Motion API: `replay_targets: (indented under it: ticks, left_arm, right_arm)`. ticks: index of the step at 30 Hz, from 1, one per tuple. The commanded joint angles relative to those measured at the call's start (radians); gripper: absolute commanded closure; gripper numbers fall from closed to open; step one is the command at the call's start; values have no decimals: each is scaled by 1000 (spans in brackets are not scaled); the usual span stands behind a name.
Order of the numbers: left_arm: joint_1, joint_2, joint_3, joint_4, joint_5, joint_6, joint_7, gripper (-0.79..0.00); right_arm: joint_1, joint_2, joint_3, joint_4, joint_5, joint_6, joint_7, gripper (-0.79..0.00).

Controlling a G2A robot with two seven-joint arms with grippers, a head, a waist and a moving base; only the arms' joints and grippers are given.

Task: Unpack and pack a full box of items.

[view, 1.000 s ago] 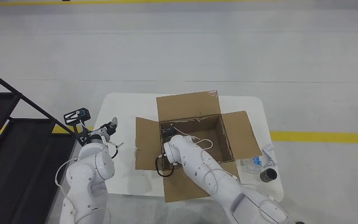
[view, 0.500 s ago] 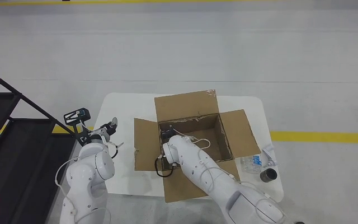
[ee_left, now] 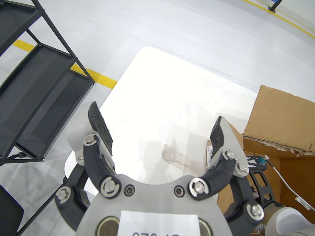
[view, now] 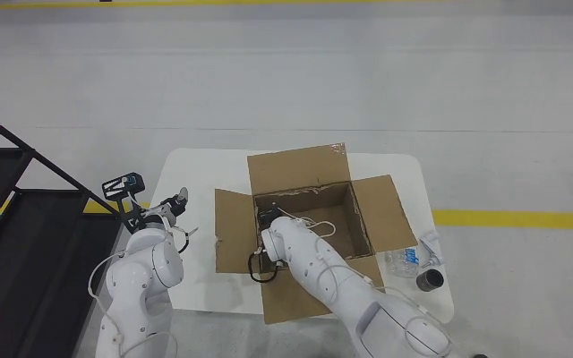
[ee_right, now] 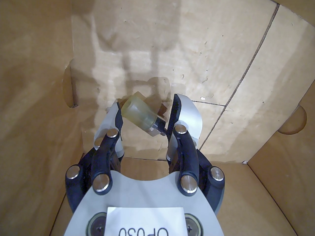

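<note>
From above, the right arm (view: pixel 309 264) crosses the near left corner of the box (view: pixel 345 192) and covers what lies beneath it. Inside the box, the right gripper (ee_right: pixel 147 106) hangs over the cardboard floor. Its two fingers are clamped on a small cylinder (ee_right: pixel 137 115), pale and translucent with a metal end, which sits slantwise between the pads. We cannot tell whether the cylinder touches the floor of the box. A small brown bit (ee_right: pixel 162 109) behind it is too hidden to name.

The left gripper (ee_left: pixel 156 114) is held over the left part of the table (view: pixel 197 179), well apart from the box, its fingers spread wide with nothing between them. Below it a strip of clear tape (ee_left: pixel 177 157) lies on the tabletop, just beside the box's left flap.

The box stands mid-table with all four flaps folded outward; the near flap is half covered by the arm. To its right, near the table's edge, lie a clear bottle (view: pixel 403 260) and a dark cup (view: pixel 431 280). A black shelf rack (view: pixel 45 233) stands left of the table and is cut off by the frame.
</note>
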Motion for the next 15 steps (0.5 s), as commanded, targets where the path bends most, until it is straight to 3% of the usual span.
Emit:
replay_targets:
  ticks: [1, 3, 5, 15]
  left_arm:
    - [0, 0, 0, 0, 0, 0, 0, -785]
    - [0, 0, 0, 0, 0, 0, 0, -785]
    - [0, 0, 0, 0, 0, 0, 0, -785]
    - [0, 0, 0, 0, 0, 0, 0, -785]
  right_arm:
    - [3, -4, 0, 10, 1, -2, -3, -200]
    - [6, -7, 1, 18, 3, -7, -4, -52]
    - [9, -11, 1, 22, 3, -8, -6, 0]
    - [18, -11, 30, 0, 26, -1, -41, 0]
